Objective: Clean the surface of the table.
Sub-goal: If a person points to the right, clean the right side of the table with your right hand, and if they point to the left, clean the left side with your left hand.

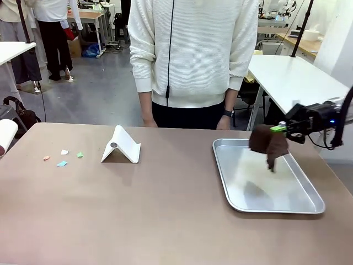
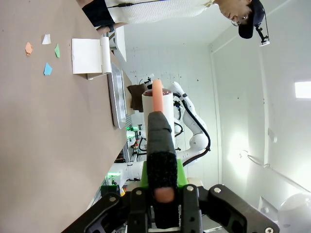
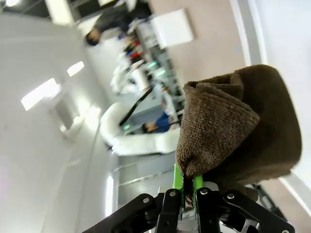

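front view: your right claw (image 1: 282,128) was clamped on a brown cloth (image 1: 268,144) over the tray (image 1: 276,207) at the surface's (image 1: 165,221) right. the paper scraps (image 1: 62,163) lay well left, past the white stand (image 1: 122,147), nearer your left claw (image 2: 163,174), which was closed on a black handle (image 2: 160,145).

Taupe table (image 1: 165,221), brown cloth (image 1: 268,144), silver tray (image 1: 265,187)

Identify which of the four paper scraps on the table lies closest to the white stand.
The green scrap: it lies nearest the white stand, while the white scrap, blue scrap and orange scrap lie farther left.
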Motion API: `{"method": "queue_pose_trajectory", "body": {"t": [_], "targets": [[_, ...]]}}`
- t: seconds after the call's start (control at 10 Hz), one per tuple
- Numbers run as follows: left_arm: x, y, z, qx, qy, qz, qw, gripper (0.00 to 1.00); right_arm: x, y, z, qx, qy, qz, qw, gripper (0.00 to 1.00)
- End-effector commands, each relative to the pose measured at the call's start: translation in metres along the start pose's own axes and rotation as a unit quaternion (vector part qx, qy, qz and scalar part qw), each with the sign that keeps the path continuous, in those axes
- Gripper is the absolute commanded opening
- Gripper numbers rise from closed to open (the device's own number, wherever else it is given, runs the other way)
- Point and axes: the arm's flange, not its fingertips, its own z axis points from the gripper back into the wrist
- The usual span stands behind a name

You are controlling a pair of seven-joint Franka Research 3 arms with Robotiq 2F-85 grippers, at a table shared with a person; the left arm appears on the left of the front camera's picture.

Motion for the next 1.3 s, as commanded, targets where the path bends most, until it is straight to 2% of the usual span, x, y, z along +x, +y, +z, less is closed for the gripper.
{"method": "queue_pose_trajectory", "body": {"t": [0.0,0.1,0.3,0.4,0.6,0.8,0.9,1.0,1.1,1.2], "targets": [[-0.003,-0.003,0.0,0.0,0.006,-0.003,1.0,0.0,-0.038,-0.015,0.033,0.079,0.001,0.031,0.996,0.08],[-0.003,-0.003,0.0,0.0,0.006,-0.003,1.0,0.0,-0.061,-0.026,0.063,0.113,-0.026,0.046,0.992,0.08],[-0.003,-0.003,0.0,0.0,0.006,-0.003,1.0,0.0,-0.096,-0.054,0.132,0.152,-0.118,0.052,0.98,0.08],[-0.003,-0.003,0.0,0.0,0.006,-0.003,1.0,0.0,-0.103,-0.069,0.161,0.178,-0.122,0.059,0.975,0.08],[-0.003,-0.003,0.0,0.0,0.006,-0.003,1.0,0.0,-0.109,-0.1,0.199,0.207,-0.179,0.036,0.961,0.08],[-0.003,-0.003,0.0,0.0,0.006,-0.003,1.0,0.0,-0.117,-0.126,0.213,0.231,-0.225,0.034,0.946,0.08],[-0.003,-0.003,0.0,0.0,0.006,-0.003,1.0,0.0,-0.117,-0.129,0.208,0.214,-0.236,0.028,0.947,0.08],[-0.003,-0.003,0.0,0.0,0.006,-0.003,1.0,0.0,-0.115,-0.129,0.201,0.197,-0.238,0.045,0.95,0.08],[-0.003,-0.003,0.0,0.0,0.006,-0.003,1.0,0.0,-0.12,-0.137,0.211,0.219,-0.223,0.016,0.95,0.08],[-0.003,-0.003,0.0,0.0,0.006,-0.003,1.0,0.0,-0.12,-0.137,0.211,0.219,-0.223,0.016,0.95,0.08]]}}
